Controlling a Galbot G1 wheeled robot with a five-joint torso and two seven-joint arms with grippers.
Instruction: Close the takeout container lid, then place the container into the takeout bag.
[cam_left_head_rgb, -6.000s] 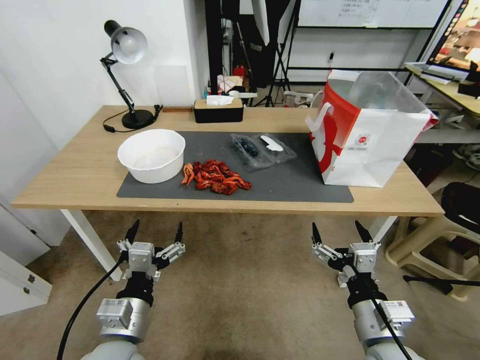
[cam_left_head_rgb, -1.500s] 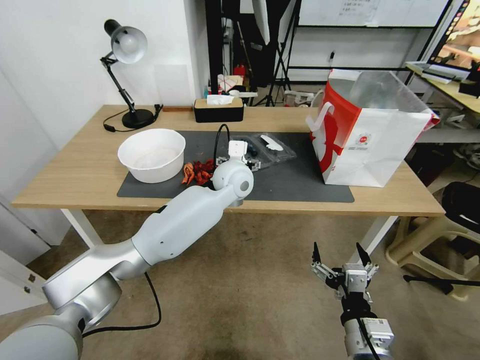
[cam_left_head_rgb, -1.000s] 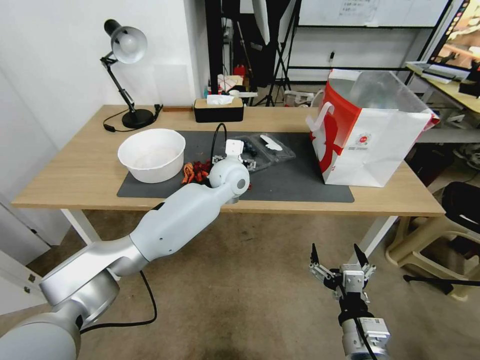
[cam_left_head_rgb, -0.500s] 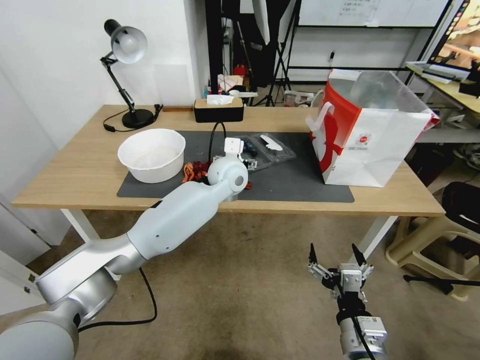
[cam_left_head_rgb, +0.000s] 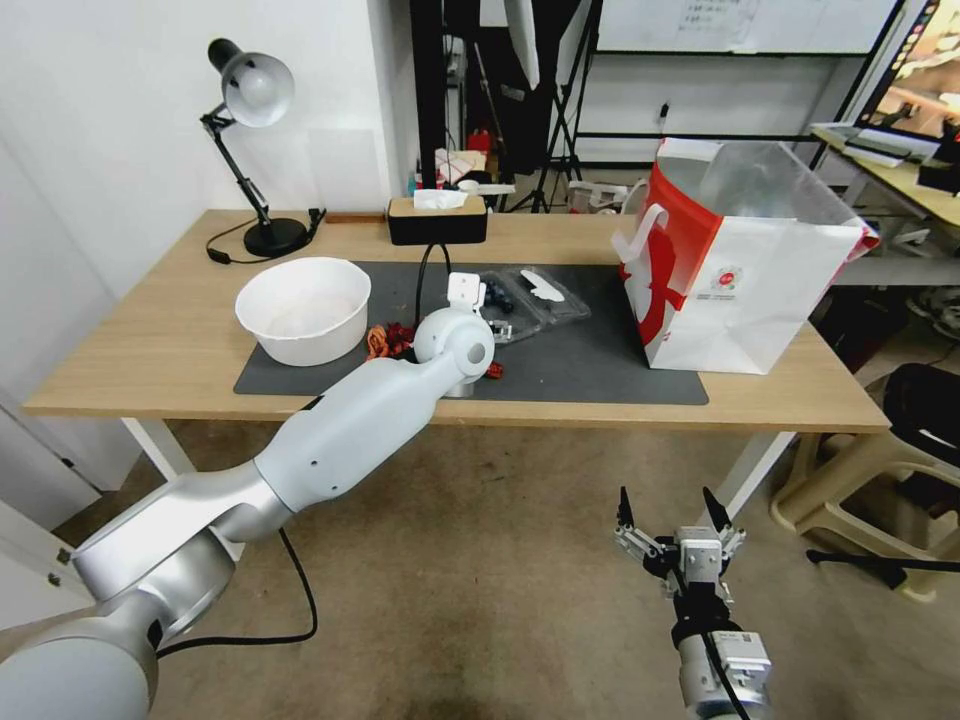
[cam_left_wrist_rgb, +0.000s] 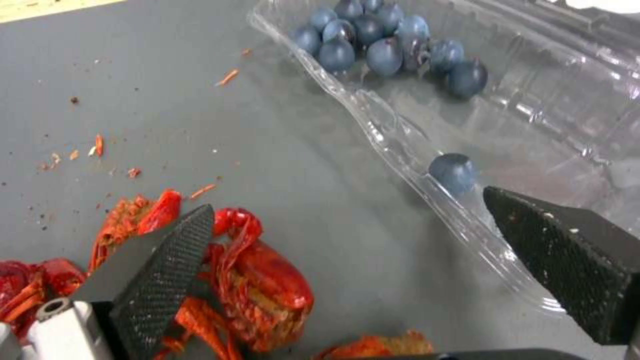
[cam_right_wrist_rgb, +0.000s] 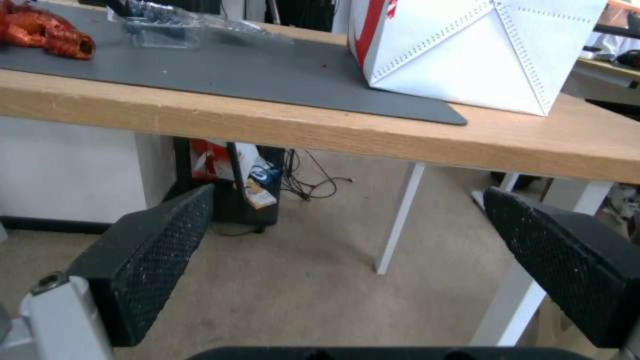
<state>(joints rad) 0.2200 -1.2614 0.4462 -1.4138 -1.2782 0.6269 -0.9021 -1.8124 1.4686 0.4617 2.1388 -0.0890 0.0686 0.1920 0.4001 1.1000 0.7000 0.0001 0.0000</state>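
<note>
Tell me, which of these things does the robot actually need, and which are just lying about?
Needed:
small clear plastic clamshell container of blueberries, open
its clear flat lid, lying flat
large white-and-red paper bag
left claw, open beside the container
right claw, open in front of the table

Lying about:
big round white bowl
red crayfish shells
black desk lamp
black tissue box

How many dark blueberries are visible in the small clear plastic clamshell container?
About 13: a cluster of about twelve dark blueberries at one end of the clear clamshell container, one blueberry alone by the open left gripper; some may be hidden.
</note>
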